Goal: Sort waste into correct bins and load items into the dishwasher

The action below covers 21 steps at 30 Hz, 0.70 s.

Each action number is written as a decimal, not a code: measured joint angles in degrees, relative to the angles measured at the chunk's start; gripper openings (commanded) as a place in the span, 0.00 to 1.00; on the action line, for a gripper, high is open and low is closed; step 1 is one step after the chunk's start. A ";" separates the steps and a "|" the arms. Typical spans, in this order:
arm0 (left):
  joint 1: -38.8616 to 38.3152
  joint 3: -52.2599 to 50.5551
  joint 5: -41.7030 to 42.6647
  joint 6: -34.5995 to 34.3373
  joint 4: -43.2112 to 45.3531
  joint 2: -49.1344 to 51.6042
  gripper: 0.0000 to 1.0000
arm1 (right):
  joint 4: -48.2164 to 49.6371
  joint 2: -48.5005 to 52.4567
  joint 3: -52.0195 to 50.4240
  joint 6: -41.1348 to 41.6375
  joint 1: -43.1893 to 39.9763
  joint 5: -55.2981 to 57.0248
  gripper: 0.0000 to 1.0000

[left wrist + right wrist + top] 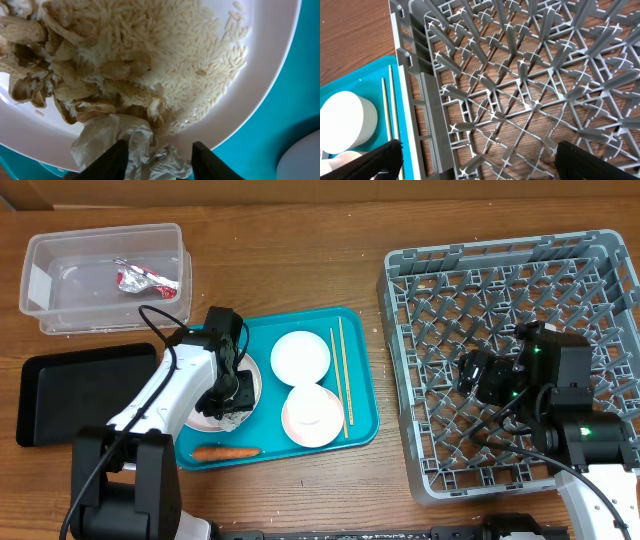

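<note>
- Wooden table [300,240] under everything, with a teal tray [262,330] in the middle of it.
- Left gripper [162,160]: its fingers are spread and straddle the crumpled white scrap [135,140]. The close view does not show whether either pad touches it yet.
- The scrap hangs over the rim of the white plate [260,75], and its upper edge lies against the beige food bits [100,75].
- Risk: closing here could pinch food together with the scrap, so mixed waste would go into one bin.
- Risk: a finger set too low could catch the plate's rim and tip it, spilling food onto the teal tray.
- Risk: the scrap looks limp and damp, so a shallow pinch may tear it or let it slip on the way up.
- Farther out are the carrot [226,451], two bowls [300,356] and the chopsticks [340,375]. A wide swing of the arm could knock them.
- Bins: the clear tub [100,275] holds the red wrapper [148,278], and the black tray [60,395] sits beside the arm.
- Right gripper [480,165]: fingers wide apart and holding nothing, above the dish rack [500,290].
</note>
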 measured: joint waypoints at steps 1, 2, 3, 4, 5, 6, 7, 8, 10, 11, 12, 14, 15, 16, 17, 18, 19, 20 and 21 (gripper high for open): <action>0.00 0.00 -0.07 0.00 0.00 0.00 0.35 | 0.02 0.00 0.00 -0.02 0.00 0.00 1.00; 0.00 0.00 -0.22 0.11 -0.04 0.00 0.26 | 0.00 0.00 0.00 0.02 0.00 -0.02 1.00; 0.00 0.00 -0.26 0.17 -0.09 0.00 0.18 | -0.04 0.00 0.00 -0.02 0.00 -0.02 1.00; 0.00 0.00 -0.44 0.44 -0.44 0.00 0.11 | 0.00 0.00 0.00 0.02 0.00 -0.02 1.00; 0.00 0.00 -0.50 0.59 -0.74 0.00 0.05 | -0.02 0.00 0.00 0.00 0.00 -0.02 1.00; 0.00 0.00 -0.50 0.39 -0.90 0.00 0.04 | -0.02 0.00 0.00 0.00 0.00 0.00 1.00; 0.00 0.00 -0.52 0.63 -0.87 0.00 0.04 | -0.02 0.00 0.00 0.00 0.00 -0.02 1.00; 0.00 0.00 -0.52 0.66 -0.85 0.00 0.04 | -0.02 0.00 0.00 -0.02 0.00 -0.02 1.00; 0.00 0.00 -0.61 0.61 -0.87 0.00 0.04 | 0.00 0.00 0.00 0.00 0.00 0.02 1.00; 0.00 0.00 -0.63 0.61 -0.87 0.00 0.04 | 0.00 0.00 0.00 0.00 0.00 -0.02 1.00; 0.00 0.00 -0.66 0.61 -0.87 0.00 0.04 | -0.02 0.00 0.00 0.00 0.00 -0.02 1.00; 0.00 0.00 -0.66 0.61 -0.94 0.00 0.04 | 0.02 0.00 0.00 0.00 0.00 -0.02 1.00; 0.00 0.00 -0.66 0.59 -1.09 0.00 0.04 | 0.00 0.00 0.00 0.00 0.00 -0.02 1.00; 0.00 0.02 -0.66 0.61 -1.36 0.00 0.04 | 0.00 0.00 0.00 -0.02 0.00 -0.02 1.00; 0.00 0.07 -0.66 0.61 -1.77 0.00 0.04 | -0.02 0.00 0.00 0.00 0.00 -0.02 1.00; 0.02 0.20 -0.66 0.59 -2.43 0.00 0.04 | -0.02 0.00 0.00 0.00 0.00 -0.02 1.00; 0.02 0.57 -0.68 0.57 -3.19 0.02 0.04 | 0.00 0.00 0.00 0.00 0.00 0.00 1.00; 0.02 1.16 -0.68 0.57 -4.02 0.07 0.04 | 0.02 0.00 0.00 0.00 0.00 -0.02 1.00; 0.13 2.03 -0.68 0.37 -4.74 0.13 0.04 | 0.00 0.00 0.00 0.00 0.00 -0.02 1.00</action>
